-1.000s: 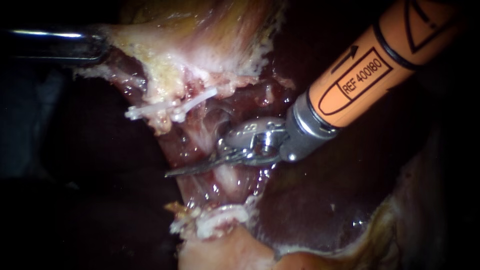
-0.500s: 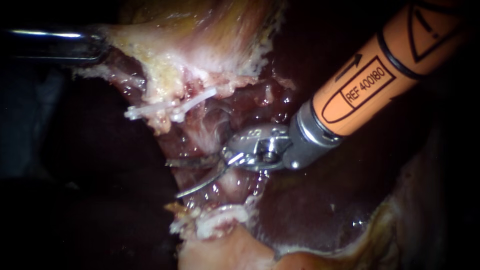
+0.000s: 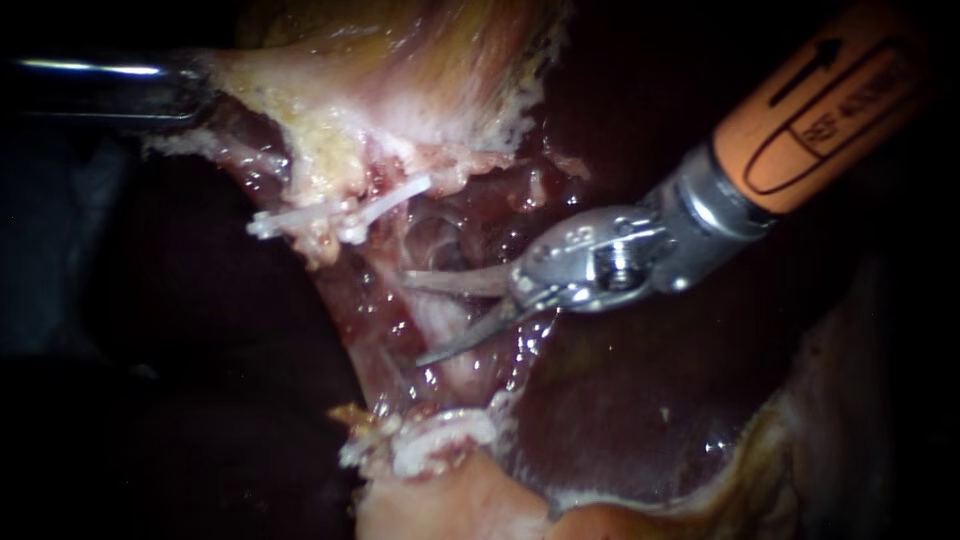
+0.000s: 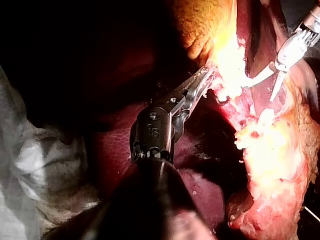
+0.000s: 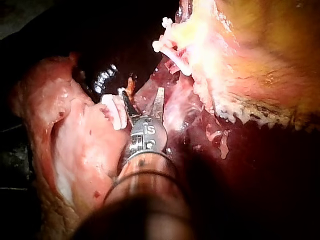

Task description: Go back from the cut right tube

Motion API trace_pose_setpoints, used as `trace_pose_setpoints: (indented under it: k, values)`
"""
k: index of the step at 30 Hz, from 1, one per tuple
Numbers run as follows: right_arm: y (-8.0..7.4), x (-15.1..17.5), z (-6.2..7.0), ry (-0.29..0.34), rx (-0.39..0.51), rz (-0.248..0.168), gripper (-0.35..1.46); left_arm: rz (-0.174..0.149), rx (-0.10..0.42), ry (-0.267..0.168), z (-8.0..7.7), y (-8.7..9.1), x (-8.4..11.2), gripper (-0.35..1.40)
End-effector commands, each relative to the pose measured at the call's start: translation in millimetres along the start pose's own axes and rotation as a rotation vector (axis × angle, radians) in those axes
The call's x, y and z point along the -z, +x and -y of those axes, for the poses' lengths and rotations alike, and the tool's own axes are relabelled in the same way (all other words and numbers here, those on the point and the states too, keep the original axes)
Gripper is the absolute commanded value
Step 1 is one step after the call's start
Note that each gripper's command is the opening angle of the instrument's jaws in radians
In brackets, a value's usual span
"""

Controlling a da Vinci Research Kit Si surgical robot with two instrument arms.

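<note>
- Right instrument [image 3: 413, 320] enters from 2 o'clock, its blades spread apart and gripping nothing.
- The tube [image 3: 445, 318] lies at centre, just behind the blades, with white clips [image 3: 340, 215] at 11 and 6 o'clock.
- Left instrument [image 4: 204, 77] comes in from 10 o'clock, jaws clamped on pale tissue [image 4: 227, 65].
</note>
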Motion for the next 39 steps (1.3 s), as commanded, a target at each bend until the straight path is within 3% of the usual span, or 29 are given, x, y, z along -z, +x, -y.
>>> trace_pose_setpoints:
  k: [1, 7, 14, 21, 31, 39]
  values:
    - [-0.2, 0.9, 0.2, -0.01, 0.014, 0.01, 1.45, 0.0, 0.0, 0.0, 0.0, -0.1, 0.0, -0.35]
    - [-1.1, 5.1, 1.3, -0.05, 0.028, 0.08, 1.45, 0.0, 0.0, 0.0, 0.1, -0.1, 0.0, -0.35]
    - [-1.3, 8.8, 1.1, -0.098, 0.032, 0.096, 1.45, 0.0, 0.005, 0.0, 0.1, -0.1, 0.0, -0.35]
    - [-1.4, 10.2, 0.8, -0.132, 0.025, 0.108, 1.45, -0.001, 0.004, 0.002, 0.1, -0.3, -0.3, -0.35]
    - [-1.5, 10.2, 0.8, -0.131, 0.029, 0.108, 1.45, -0.01, 0.008, 0.01, 1.2, -1.4, -2.8, -0.35]
    - [-1.5, 10.2, 0.8, -0.131, 0.029, 0.108, 1.45, 0.008, 0.008, 0.005, 2.0, -2.9, -6.6, -0.35]
